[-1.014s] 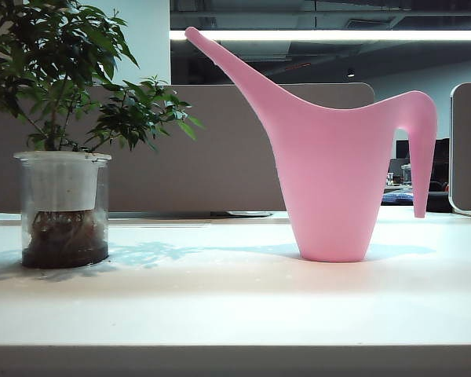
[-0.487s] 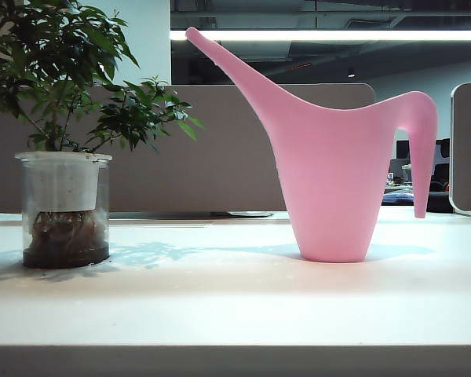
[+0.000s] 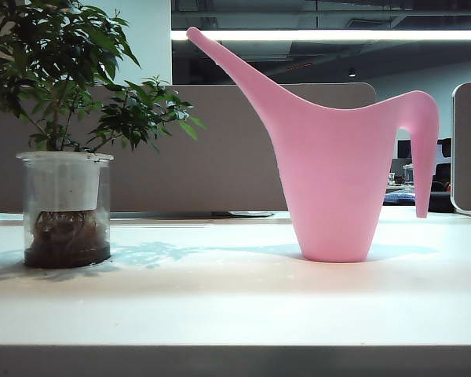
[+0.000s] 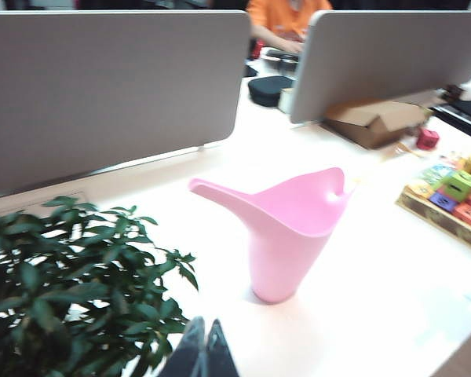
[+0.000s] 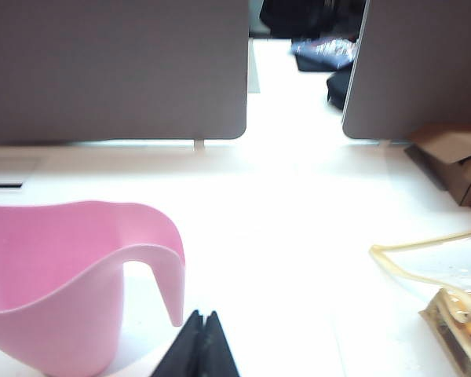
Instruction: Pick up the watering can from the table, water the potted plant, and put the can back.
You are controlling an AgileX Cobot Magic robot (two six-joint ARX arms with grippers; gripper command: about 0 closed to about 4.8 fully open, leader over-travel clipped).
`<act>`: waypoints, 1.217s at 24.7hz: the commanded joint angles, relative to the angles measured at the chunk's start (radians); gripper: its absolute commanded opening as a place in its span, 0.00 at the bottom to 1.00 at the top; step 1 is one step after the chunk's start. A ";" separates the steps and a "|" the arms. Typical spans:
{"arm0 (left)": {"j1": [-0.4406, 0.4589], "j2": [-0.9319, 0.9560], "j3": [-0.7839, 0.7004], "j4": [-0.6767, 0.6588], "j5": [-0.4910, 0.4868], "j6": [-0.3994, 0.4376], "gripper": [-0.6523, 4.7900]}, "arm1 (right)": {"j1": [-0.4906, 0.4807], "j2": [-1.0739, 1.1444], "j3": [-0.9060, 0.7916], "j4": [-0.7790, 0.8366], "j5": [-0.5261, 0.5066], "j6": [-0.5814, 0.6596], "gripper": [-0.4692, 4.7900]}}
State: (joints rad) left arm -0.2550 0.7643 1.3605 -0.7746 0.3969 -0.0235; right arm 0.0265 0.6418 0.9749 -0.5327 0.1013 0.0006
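The pink watering can [image 3: 334, 169] stands upright on the white table [image 3: 220, 306], right of centre, with its spout slanting up to the left and its handle hanging down on the right. The potted plant [image 3: 63, 206] stands at the left in its clear pot. Neither gripper shows in the exterior view. In the left wrist view my left gripper [image 4: 204, 328] is shut and empty, beside the plant's leaves [image 4: 71, 290] and short of the can [image 4: 286, 236]. In the right wrist view my right gripper [image 5: 203, 316] is shut and empty, just off the tip of the can's handle [image 5: 175, 302].
Grey partition panels [image 4: 110, 86] run along the table's far edge. A cardboard box [image 4: 373, 122] and a tray of coloured blocks [image 4: 447, 196] lie to the right of the can. A pale hose [image 5: 424, 263] lies on the table at the right.
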 commanded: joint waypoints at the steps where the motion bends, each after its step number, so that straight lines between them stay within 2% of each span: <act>1: -0.038 0.009 0.004 -0.030 -0.058 0.047 0.11 | 0.018 0.047 -0.003 0.026 -0.007 -0.005 0.07; 4: -0.060 0.017 0.004 -0.053 -0.086 0.052 0.11 | 0.034 0.105 -0.004 0.022 -0.018 -0.002 0.08; 7: -0.082 0.010 0.004 -0.067 -0.161 0.050 0.11 | 0.033 0.140 -0.004 0.016 -0.063 -0.001 0.09; 8: -0.089 0.005 0.004 -0.071 -0.185 0.050 0.11 | 0.034 0.150 -0.004 0.010 -0.071 -0.001 0.13; 9: -0.095 0.004 0.004 -0.072 -0.203 0.050 0.11 | 0.033 0.161 -0.004 0.005 -0.075 -0.001 0.23; 11: -0.103 0.002 0.004 -0.079 -0.227 0.050 0.11 | 0.033 0.197 -0.004 0.006 -0.073 -0.001 0.55; 12: -0.103 0.002 0.004 -0.082 -0.238 0.049 0.11 | 0.033 0.211 -0.004 0.008 -0.070 -0.001 0.66; 13: -0.103 0.002 0.004 -0.084 -0.259 0.050 0.11 | 0.033 0.248 -0.004 0.022 -0.071 -0.001 0.71; 15: -0.103 -0.001 0.004 -0.084 -0.265 0.050 0.11 | 0.033 0.296 -0.012 0.059 -0.071 -0.002 0.71; 17: -0.103 -0.003 0.004 -0.083 -0.266 0.050 0.11 | 0.033 0.329 -0.029 0.108 -0.071 -0.004 0.78; 18: -0.103 -0.003 0.004 -0.082 -0.267 0.050 0.11 | 0.033 0.375 -0.060 0.184 -0.079 -0.023 0.96; 19: -0.103 -0.003 0.004 -0.082 -0.278 0.050 0.11 | 0.033 0.414 -0.089 0.241 -0.079 -0.040 1.00; 23: -0.103 -0.003 0.004 -0.083 -0.307 0.050 0.11 | 0.033 0.540 -0.191 0.439 -0.123 -0.058 1.00; 30: -0.103 -0.003 0.004 -0.084 -0.307 0.049 0.11 | 0.033 0.683 -0.260 0.741 -0.128 -0.059 1.00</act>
State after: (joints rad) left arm -0.3584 0.7639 1.3602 -0.8696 0.0933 0.0257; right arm 0.0586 1.3121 0.7090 0.1173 -0.0196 -0.0536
